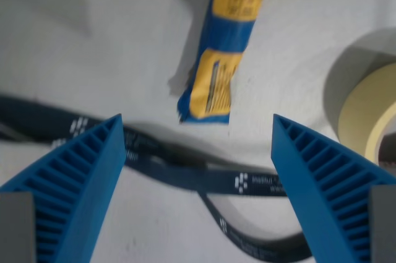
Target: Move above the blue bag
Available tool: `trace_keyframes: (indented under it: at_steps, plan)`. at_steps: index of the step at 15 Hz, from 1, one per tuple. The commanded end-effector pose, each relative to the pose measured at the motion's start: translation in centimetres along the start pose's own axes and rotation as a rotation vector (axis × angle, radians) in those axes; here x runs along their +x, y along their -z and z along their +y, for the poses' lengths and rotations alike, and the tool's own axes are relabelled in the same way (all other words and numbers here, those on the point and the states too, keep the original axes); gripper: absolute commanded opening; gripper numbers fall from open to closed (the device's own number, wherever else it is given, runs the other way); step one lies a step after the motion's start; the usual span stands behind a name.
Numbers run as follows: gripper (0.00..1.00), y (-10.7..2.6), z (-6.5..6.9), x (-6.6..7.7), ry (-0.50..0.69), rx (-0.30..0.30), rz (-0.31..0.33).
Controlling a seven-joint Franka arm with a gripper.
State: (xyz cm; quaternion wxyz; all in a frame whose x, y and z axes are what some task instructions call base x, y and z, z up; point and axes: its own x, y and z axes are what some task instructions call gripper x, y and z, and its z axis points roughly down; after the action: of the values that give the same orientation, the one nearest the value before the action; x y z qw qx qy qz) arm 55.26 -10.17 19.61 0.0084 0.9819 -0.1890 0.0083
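Observation:
A blue and yellow bag (223,46) lies on the pale surface, running from the top middle of the wrist view down to just above the centre. My gripper (198,130) is open, its two blue ribbed fingers (80,182) standing wide apart at the bottom left and bottom right. The bag's lower end sits just above the gap between the fingertips, and nothing is held between them.
A dark blue lanyard strap (204,179) with white print crosses the surface under the fingers. A roll of cream tape (365,108) lies at the wrist view's right edge. The surface is light grey with soft shadows.

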Motion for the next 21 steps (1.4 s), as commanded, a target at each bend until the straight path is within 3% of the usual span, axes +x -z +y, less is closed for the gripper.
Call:
trace_keyframes:
  at_steps: [1, 12, 21]
  plan:
    - [1.00, -0.8, 0.3, 1.2, -0.209, 0.013, -0.014]
    - [1.00, -3.8, 1.7, 3.7, -0.265, 0.019, -0.015]
    - [1.00, -4.7, 2.1, 4.3, -0.238, 0.020, -0.008]
